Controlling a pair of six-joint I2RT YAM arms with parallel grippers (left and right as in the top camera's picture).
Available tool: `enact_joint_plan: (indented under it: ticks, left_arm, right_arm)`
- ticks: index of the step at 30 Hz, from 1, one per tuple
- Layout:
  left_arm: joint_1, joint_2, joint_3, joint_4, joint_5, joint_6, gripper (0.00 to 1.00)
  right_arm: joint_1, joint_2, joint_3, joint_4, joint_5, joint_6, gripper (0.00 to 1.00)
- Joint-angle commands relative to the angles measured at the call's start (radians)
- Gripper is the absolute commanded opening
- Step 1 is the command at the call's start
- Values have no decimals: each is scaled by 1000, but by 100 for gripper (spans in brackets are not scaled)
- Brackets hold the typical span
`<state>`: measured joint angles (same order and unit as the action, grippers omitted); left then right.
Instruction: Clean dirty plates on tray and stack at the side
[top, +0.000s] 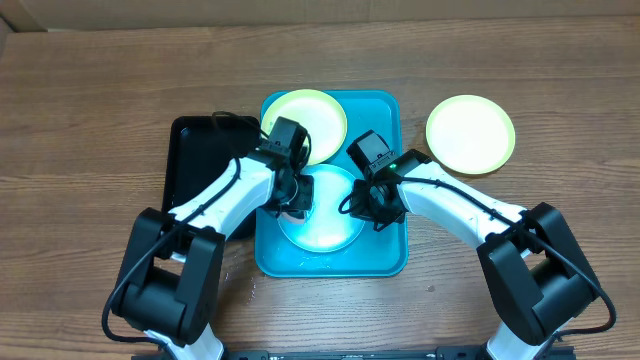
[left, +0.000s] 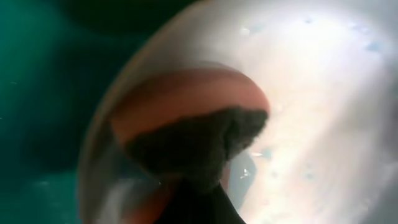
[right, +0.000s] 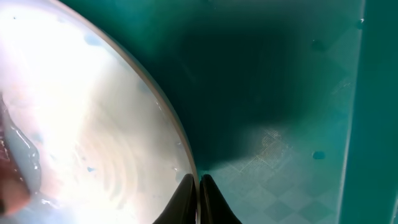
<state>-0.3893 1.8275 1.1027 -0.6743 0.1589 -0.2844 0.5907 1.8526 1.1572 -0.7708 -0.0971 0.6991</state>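
The light blue round plastic plate (top: 325, 228) lies in the big turquoise plastic tray (top: 385, 105), right under both arms — the left gripper (top: 297, 207) squeezes an orange-brown scrub pad (left: 186, 118) on it, the right gripper (right: 198, 186) pinches its right rim.

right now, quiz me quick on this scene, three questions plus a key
1. How many plates lie on the tray?
2. True or false: the third plate lies left of the tray.
3. Which plate do the sponge and the right gripper both meet? A the blue plate; B the yellow-green one on the tray; C the one on the table.
Key: 1 two; 2 false, it lies to the right; 3 A, pinched at its rim.
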Motion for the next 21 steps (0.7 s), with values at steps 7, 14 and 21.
enact_joint_plan:
  ticks: [7, 14, 21]
  left_arm:
    - [11, -3, 21, 47, 532, 64, 4]
    - [99, -63, 205, -150, 383, 135, 4]
    - [238, -120, 342, -408, -37, 119, 4]
  right_arm:
    - [5, -9, -6, 10, 6, 4, 4]
    - [5, -9, -6, 6, 6, 4, 4]
    - [5, -9, -6, 7, 6, 4, 4]
